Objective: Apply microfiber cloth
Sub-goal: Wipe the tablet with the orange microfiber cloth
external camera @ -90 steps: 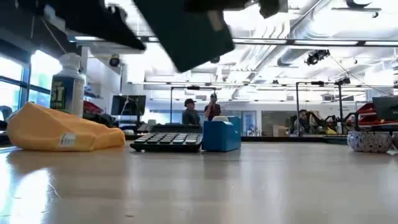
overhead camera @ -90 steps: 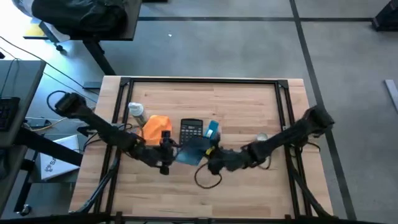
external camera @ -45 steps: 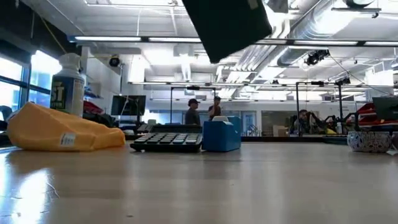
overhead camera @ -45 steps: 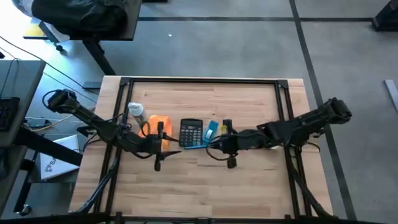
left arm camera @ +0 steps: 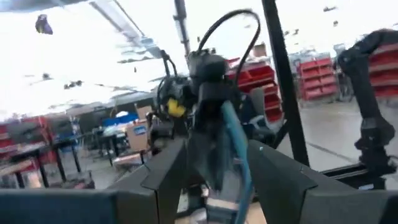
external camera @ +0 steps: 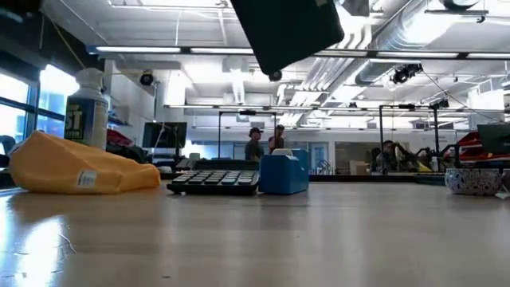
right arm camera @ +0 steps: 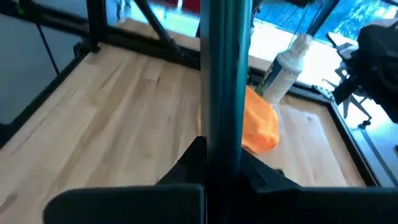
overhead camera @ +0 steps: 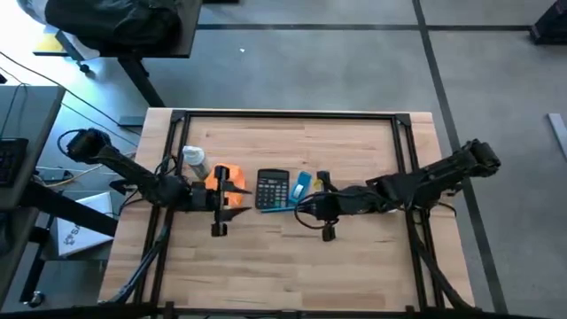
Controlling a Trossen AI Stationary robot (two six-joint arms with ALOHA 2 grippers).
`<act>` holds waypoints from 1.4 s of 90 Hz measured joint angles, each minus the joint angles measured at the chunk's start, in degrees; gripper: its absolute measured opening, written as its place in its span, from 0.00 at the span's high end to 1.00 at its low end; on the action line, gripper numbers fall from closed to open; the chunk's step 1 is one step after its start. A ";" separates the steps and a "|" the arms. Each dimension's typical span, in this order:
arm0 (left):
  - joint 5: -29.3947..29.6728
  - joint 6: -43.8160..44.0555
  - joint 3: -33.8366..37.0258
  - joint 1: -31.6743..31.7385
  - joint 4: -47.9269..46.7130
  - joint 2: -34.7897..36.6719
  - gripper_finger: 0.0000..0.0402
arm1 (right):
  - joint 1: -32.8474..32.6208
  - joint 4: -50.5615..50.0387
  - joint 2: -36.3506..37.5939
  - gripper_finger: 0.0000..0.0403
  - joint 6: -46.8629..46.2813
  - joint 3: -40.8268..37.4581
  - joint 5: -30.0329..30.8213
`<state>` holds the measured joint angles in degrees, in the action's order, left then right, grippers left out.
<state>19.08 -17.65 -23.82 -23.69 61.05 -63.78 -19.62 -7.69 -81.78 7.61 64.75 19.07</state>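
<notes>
Broadly, the wooden table (overhead camera: 354, 266) carries a short row of things, and both arms reach in low over it from opposite sides. Right gripper (overhead camera: 307, 208) is clamped on a flat dark slab (right arm camera: 224, 81) with a teal edge, held on edge above the surface, well clear of the cloth.

Left gripper (overhead camera: 232, 193) hangs with its two fingers (left arm camera: 165, 180) spread apart and nothing between them, facing the other arm. The microfiber cloth (overhead camera: 223, 175) lies just beside and partly beneath it, on the far side from the table's front edge. Beyond the cloth from that gripper stands a white spray bottle (overhead camera: 193, 160). A black calculator (overhead camera: 272, 189) sits ahead of its fingertips, then a small blue object (overhead camera: 302, 184).

The cloth looks light, soft and limp. In the low view it rests as a loose mound (external camera: 80, 163) with a small white label (external camera: 85, 179) at its edge. It should crumple rather than slide. I would pinch the raised crown of a fold, since a flat edge would likely slip from the fingers.
</notes>
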 joint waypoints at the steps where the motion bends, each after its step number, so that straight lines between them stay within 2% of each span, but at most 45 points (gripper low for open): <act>1: -0.63 0.28 0.28 0.24 0.45 0.01 0.61 | 0.04 0.13 0.00 0.99 -0.03 0.00 0.00; 10: -5.46 1.48 1.61 1.64 2.43 0.03 0.61 | 0.66 0.52 -0.71 0.99 -0.29 0.02 -0.20; 19: -6.50 1.78 1.51 2.40 2.01 -0.09 0.61 | 1.42 1.75 -2.34 0.99 -0.04 0.00 -0.36; 30: -6.27 2.04 1.52 2.74 1.71 -1.61 0.61 | 1.97 5.18 -4.14 1.00 0.20 0.00 0.48; 46: -2.60 3.80 1.42 2.74 2.18 -5.16 0.61 | 3.32 8.16 -6.01 1.00 0.78 0.00 1.74; 66: -2.60 3.20 -2.21 3.45 2.47 -10.47 0.61 | 4.25 10.37 -7.11 1.00 1.81 0.00 -0.49; 79: -2.04 1.04 -4.48 3.48 7.30 -12.92 0.61 | 4.37 10.91 -7.15 1.00 1.77 0.00 -0.48; 111: -2.05 -1.03 -5.43 3.48 12.46 -14.17 0.61 | 4.37 16.72 -7.13 1.00 5.73 0.00 -0.43; 126: -2.32 -1.03 -5.43 3.46 15.21 -14.15 0.61 | 4.37 16.38 -7.10 1.00 5.92 0.00 -0.42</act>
<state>16.76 -18.68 -29.26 -20.23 76.25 -77.93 -15.25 8.69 -88.88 13.53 64.75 18.65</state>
